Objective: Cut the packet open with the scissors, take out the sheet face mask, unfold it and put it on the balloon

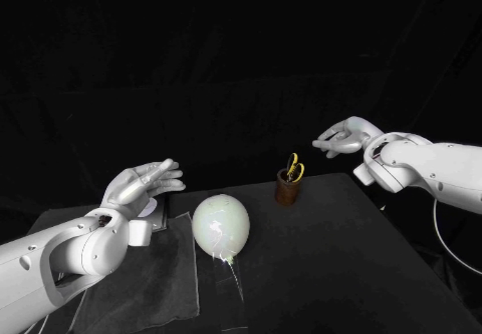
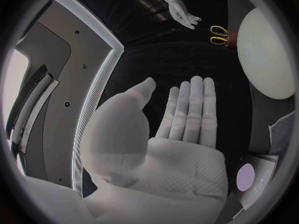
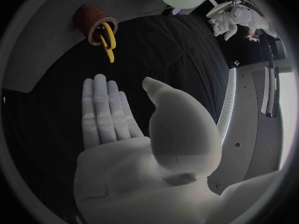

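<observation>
The packet (image 1: 152, 208) lies at the left of the head view, just behind the left wrist and partly hidden by it. From the left wrist camera it shows as a pale flat packet (image 2: 254, 176) with a round lilac mark, flat on the table (image 1: 322, 264).

The balloon (image 1: 221, 224), pale and egg-shaped, stands in the middle of the frame. Its narrow end points down in the frame, toward something clear and glinting that I cannot make out well. Right of it, and a little further back, a brown cup (image 1: 288, 192) holds the yellow-handled scissors (image 1: 292, 168), handles up. A dark grey sheet (image 1: 150, 292) covers the lower left of the table, beside the balloon.

The left hand (image 1: 143, 182) hovers above the packet at centre left. Its fingers are stretched out side by side, the thumb stands apart, and it holds nothing. The right hand (image 1: 345, 138) hangs in the upper right, above and right of the cup and clear of it. It is also spread and holds nothing; its wrist camera shows its straight fingers (image 3: 102, 109) pointing toward the scissors (image 3: 107, 40).
</observation>
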Tool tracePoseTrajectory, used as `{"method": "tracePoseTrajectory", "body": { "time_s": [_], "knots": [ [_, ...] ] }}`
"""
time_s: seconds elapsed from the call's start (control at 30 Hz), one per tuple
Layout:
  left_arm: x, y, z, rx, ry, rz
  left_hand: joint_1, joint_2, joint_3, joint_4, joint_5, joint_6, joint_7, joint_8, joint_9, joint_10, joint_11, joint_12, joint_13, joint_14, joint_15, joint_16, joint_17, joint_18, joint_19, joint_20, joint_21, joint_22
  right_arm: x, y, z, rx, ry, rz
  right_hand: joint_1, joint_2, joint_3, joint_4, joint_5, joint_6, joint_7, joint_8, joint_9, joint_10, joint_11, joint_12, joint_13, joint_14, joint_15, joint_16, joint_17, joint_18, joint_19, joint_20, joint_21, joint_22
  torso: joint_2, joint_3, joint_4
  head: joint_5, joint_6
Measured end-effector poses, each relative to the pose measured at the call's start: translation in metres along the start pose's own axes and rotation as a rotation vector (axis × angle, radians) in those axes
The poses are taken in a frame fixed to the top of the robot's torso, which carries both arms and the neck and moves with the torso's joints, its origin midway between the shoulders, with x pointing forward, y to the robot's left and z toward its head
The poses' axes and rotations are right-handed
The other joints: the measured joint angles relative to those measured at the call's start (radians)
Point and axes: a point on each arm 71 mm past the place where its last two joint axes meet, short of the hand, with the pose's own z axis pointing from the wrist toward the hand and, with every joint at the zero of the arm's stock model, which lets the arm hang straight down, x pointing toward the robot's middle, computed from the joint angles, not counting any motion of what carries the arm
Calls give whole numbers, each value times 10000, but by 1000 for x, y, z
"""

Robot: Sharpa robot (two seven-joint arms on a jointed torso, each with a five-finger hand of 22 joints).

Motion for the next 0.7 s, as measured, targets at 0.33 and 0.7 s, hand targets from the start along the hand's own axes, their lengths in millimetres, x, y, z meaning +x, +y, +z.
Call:
{"method": "tracePoseTrajectory", "body": {
  "time_s": [0.33,0.7],
  "knots": [
    [1,0,0,2,131,-83,-38,39,-191,191,0,-1,0,0,0,0,0,0,24,-47,-22,0,68,-4,1,0,-40,-40,34,-3,11,940,689,-1366,231,676,-2633,790,-24,-425,-80,240,128,-366,153,0,-110,-115,115,-464,-85,7,91,235,-537,-323,-5,4,1,-196,-69],
    [-2,0,1,-12,138,-133,-78,79,-251,251,0,0,-1,0,0,0,1,0,32,-47,-21,0,91,-7,1,0,-40,-62,60,5,13,1240,1415,-2149,344,1251,-4282,843,-142,-519,-86,432,144,-462,174,64,-119,-152,153,-635,-194,102,92,307,-725,-448,-10,1,-1,-202,-148]
  ]
}}
